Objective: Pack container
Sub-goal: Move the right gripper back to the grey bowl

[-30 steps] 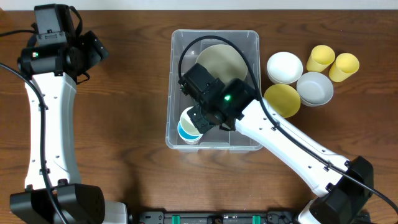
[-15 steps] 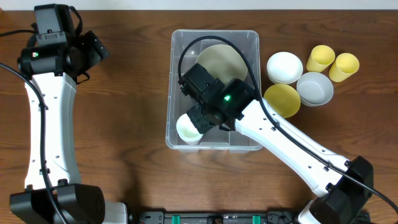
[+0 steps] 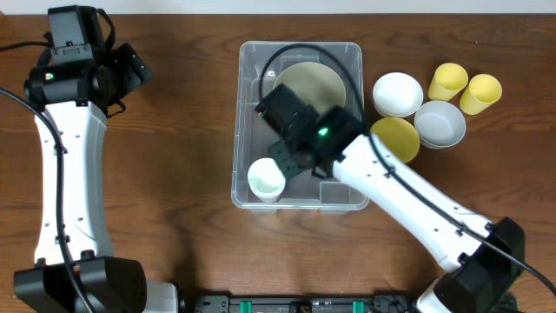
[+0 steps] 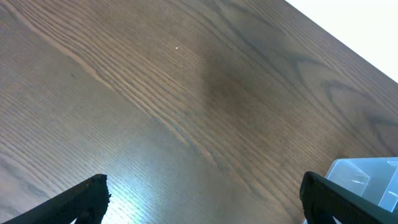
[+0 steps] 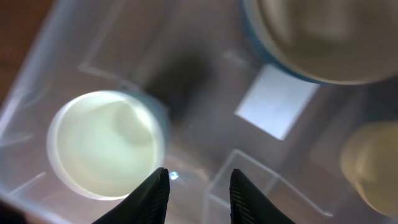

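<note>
The clear plastic container [image 3: 246, 104] stands at the table's middle. Inside it, a pale green bowl [image 3: 308, 83] lies at the far end and a white cup [image 3: 266, 179] stands upright in the near left corner. My right gripper [image 3: 294, 159] is inside the container, just right of the cup, open and empty. In the right wrist view its fingers [image 5: 198, 186] are apart over the clear base, with the cup [image 5: 106, 146] to their left and the white label [image 5: 277, 109] beyond. My left gripper [image 3: 132, 69] is open and empty over bare table at the far left [image 4: 205, 202].
Right of the container stand a white bowl [image 3: 398, 93], a grey-white bowl [image 3: 440, 123], a yellow bowl [image 3: 395, 139] and two yellow cups [image 3: 449, 81] [image 3: 481, 92]. The container's corner [image 4: 367, 177] shows in the left wrist view.
The cup, tilted with its blue side showing in my right gripper, now sits inside the white cup. The right gripper has let go and moved slightly right. The left arm is still.
</note>
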Controlling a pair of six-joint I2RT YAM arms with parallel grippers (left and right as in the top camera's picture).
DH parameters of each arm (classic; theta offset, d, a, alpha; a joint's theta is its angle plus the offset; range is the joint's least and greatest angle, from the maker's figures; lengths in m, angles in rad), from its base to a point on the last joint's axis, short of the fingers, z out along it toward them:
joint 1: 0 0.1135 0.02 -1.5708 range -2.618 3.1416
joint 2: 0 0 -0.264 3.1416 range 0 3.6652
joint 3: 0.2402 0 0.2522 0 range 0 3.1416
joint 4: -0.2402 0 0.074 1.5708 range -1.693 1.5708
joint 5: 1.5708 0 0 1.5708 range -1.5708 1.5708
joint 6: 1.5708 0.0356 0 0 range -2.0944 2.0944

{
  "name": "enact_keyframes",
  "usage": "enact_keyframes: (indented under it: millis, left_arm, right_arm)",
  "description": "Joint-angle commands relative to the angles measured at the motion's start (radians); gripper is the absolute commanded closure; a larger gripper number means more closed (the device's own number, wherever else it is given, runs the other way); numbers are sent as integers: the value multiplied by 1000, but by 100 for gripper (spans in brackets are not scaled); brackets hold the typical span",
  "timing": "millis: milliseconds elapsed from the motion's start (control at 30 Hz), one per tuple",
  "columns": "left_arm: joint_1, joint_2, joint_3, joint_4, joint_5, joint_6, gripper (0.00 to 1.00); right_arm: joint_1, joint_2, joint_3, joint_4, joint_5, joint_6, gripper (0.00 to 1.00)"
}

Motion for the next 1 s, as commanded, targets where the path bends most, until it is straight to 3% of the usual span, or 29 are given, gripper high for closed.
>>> enact_keyframes:
  millis: [0,267,500,633,700,767,967]
  left_arm:
    - [3,10,9,-3,-16,2,2]
    - [3,10,9,-3,-16,2,2]
    - [3,10,9,-3,-16,2,2]
    - [3,10,9,-3,-16,2,2]
    - [3,10,9,-3,-16,2,2]
    - [3,10,9,-3,-16,2,2]
    - [3,10,9,-3,-16,2,2]
  right_arm:
    - [-94,-77,17,-14,51,51,65]
    - [-407,-140,17,-130,67,51,60]
    - [-688,-138,-34,-111,69,51,59]
    - [-821,-138,-133,-31,65,56,56]
    - [-883,-138,-209,45,60,59,44]
    - [-929,-138,-272,120,31,59,38]
    - [-1062,-137,-442,336,-102,58,37]
